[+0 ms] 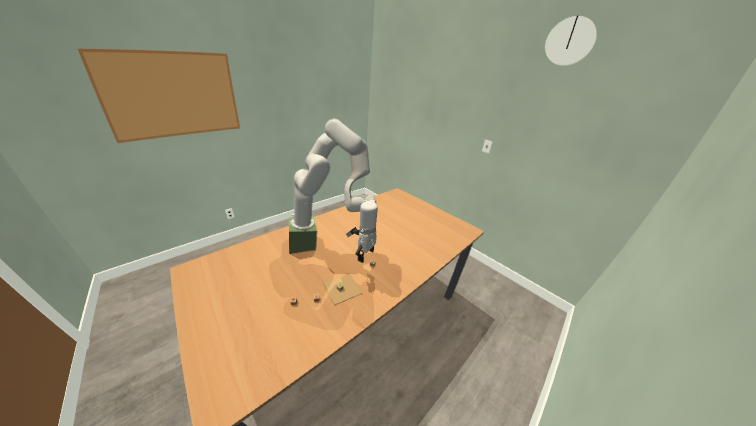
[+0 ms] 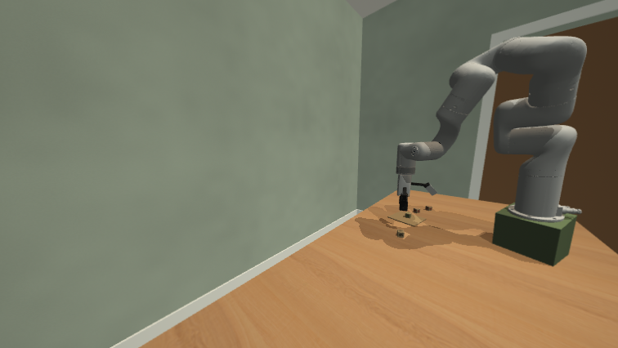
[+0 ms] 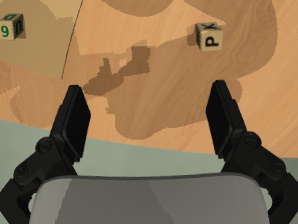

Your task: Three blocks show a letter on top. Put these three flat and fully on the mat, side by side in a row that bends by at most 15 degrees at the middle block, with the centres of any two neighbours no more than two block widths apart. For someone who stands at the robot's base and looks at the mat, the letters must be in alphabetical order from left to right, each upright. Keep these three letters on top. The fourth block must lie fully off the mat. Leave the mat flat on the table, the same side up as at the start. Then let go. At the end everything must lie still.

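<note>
- Fingers (image 1: 360, 256) (image 2: 403, 202): released, spread wide, above the surface (image 1: 222, 317) (image 2: 324, 293) (image 3: 165, 100).
- Green-marked block (image 1: 340, 286) (image 2: 408, 215) (image 3: 10, 27): on the mat (image 1: 335, 301) (image 2: 396, 219) (image 3: 47, 52).
- P/X block (image 1: 372, 263) (image 2: 400, 234) (image 3: 209, 37): off the mat, on the surface.
- Red-marked block (image 1: 293, 301) (image 2: 428, 207) and fourth block (image 1: 316, 297) (image 2: 416, 210): also off the mat, on its opposite side; fourth block nearer it, marking too small to read.

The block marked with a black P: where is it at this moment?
In the wrist view, the block with the black P lies on the bare wooden table at upper right, off the mat.
</note>
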Controlling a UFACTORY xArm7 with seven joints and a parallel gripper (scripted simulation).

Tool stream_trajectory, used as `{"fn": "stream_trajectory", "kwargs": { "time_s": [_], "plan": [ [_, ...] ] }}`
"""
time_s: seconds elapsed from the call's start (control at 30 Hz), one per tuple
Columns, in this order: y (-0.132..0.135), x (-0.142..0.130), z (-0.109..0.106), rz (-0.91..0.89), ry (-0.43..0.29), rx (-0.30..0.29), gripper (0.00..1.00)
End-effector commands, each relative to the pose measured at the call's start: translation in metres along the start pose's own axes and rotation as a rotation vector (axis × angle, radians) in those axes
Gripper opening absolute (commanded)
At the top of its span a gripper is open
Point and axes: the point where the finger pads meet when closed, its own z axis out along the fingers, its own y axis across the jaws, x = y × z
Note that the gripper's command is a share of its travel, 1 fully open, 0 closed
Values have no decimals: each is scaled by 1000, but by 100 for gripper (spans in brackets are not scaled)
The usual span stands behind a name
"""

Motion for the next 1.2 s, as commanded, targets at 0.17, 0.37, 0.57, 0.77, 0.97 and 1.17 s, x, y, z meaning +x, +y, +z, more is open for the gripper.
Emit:
{"fn": "stream_trajectory", "kwargs": {
  "time_s": [0.17, 0.37, 0.57, 0.77, 0.97, 1.17],
  "plan": [
    [69, -4, 18, -118, -7, 0, 63],
    [69, -4, 18, -118, -7, 0, 63],
    [69, -4, 18, -118, -7, 0, 63],
    [69, -4, 18, -118, -7, 0, 63],
    [69, -4, 18, -118, -7, 0, 63],
    [69, -4, 18, -118, -7, 0, 63]
  ]
}}
